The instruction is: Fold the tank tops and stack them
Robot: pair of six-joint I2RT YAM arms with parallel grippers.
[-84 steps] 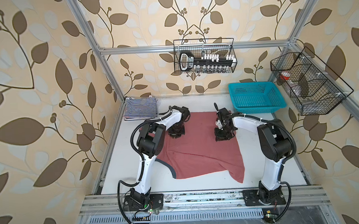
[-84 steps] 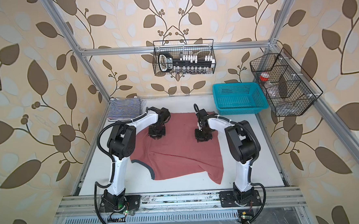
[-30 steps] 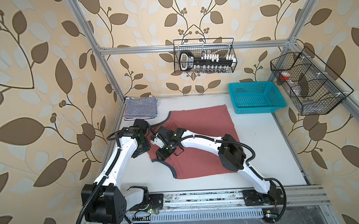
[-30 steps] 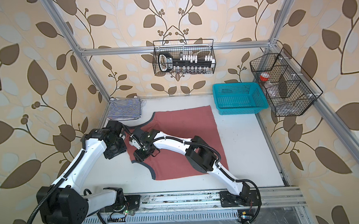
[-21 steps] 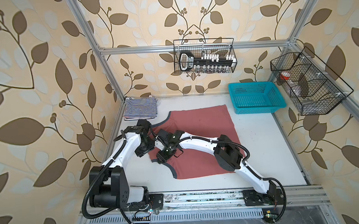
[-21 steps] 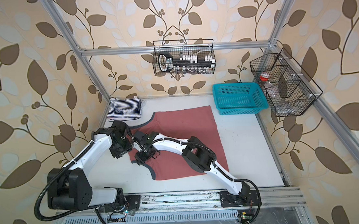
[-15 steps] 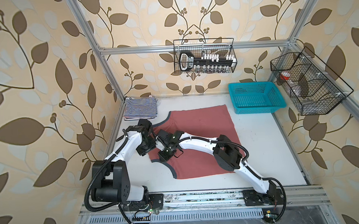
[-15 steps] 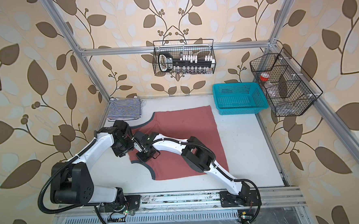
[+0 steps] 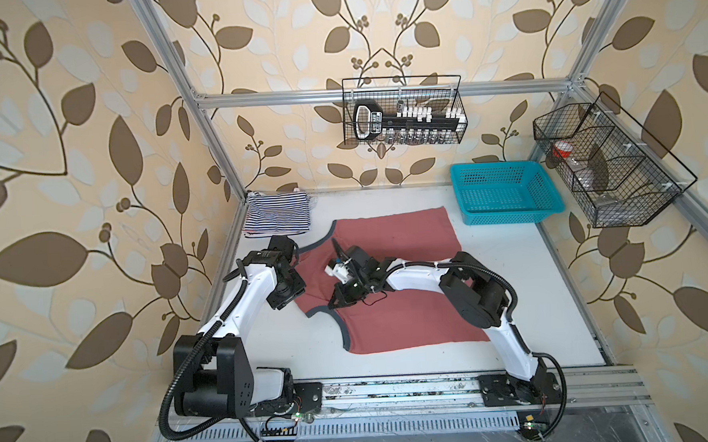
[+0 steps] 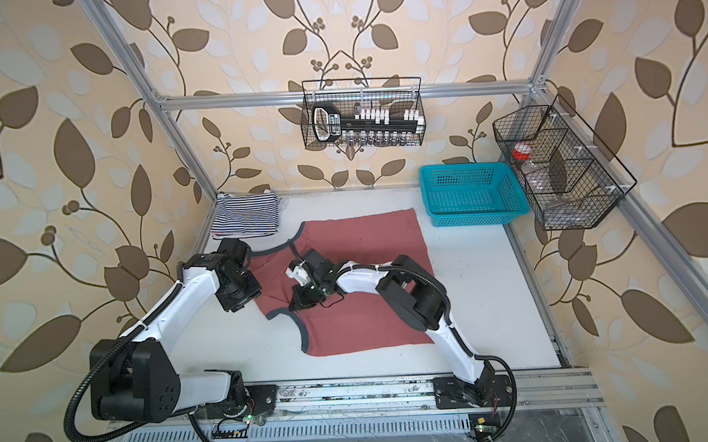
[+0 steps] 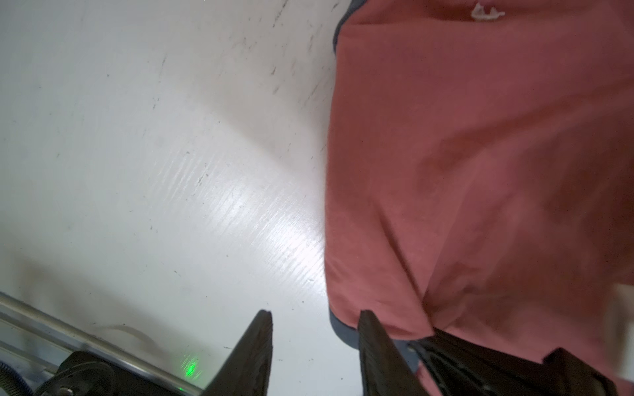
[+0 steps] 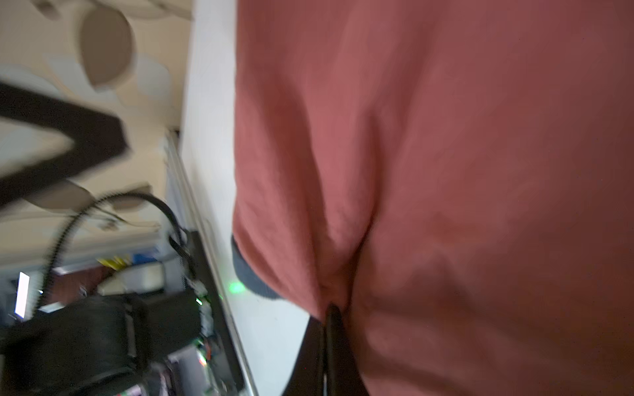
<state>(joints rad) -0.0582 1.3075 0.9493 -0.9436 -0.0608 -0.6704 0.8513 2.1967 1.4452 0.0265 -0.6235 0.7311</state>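
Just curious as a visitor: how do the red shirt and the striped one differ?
The red tank top lies spread open mid-table; the striped tank top sits folded in the far corner. The red one is plain with dark trim, the striped one navy-and-white. The right gripper pinches the red one; nothing touches the striped one. Both rest on the table.

Cream wallpaper [image 9: 68, 120] printed with brown leaves covered the left, far and right walls, framed by aluminium bars [image 9: 379, 91]. The white tabletop [image 9: 514, 296] was scuffed and caught a soft sheen. A black wire basket [image 9: 461, 112] hung on the far wall, a compartmented wire rack [image 10: 572, 214] on the right wall, with a turquoise plastic basket [image 9: 506, 216] in the far right corner.
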